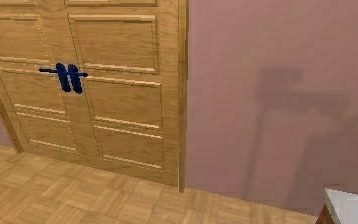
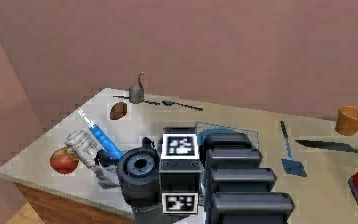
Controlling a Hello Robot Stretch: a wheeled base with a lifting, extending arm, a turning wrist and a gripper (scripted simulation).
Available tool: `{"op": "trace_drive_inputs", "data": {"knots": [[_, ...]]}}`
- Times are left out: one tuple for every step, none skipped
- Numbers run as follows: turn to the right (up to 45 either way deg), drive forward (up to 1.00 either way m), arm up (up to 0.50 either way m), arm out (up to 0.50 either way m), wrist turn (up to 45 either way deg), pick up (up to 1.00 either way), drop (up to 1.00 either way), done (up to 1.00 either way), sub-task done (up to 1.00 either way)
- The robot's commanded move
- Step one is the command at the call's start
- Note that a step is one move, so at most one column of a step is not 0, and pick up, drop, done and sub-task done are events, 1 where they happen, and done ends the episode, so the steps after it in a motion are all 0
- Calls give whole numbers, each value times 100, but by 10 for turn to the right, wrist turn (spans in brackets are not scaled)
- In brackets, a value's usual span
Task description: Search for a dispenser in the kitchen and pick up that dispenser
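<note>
A small grey bottle-shaped dispenser [image 2: 137,91] with a narrow neck stands at the far edge of the pale countertop [image 2: 227,120], against the pink wall. The arm's dark bar rises from the bottom edge with its white marker squares [image 2: 179,146]. Left of them sits the gripper [image 2: 129,170], over the counter's near left part and well short of the dispenser. A clear glass object [image 2: 87,146] and a blue-handled brush [image 2: 105,135] lie right by the gripper, so I cannot tell whether it holds anything.
On the counter lie a red round fruit [image 2: 64,160], a small brown oval item, a dark spoon [image 2: 175,103], a blue spatula [image 2: 291,152], a knife [image 2: 332,147] and an orange cup [image 2: 354,120]. Ahead stand wooden double doors [image 1: 87,80] with dark handles [image 1: 67,77] and a pink wall [image 1: 277,90].
</note>
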Motion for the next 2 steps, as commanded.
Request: {"op": "trace_drive_inputs", "data": {"knots": [[0,0,-10,0,0,0,0,0,0],[0,0,0,0,0,100,0,0,0]]}}
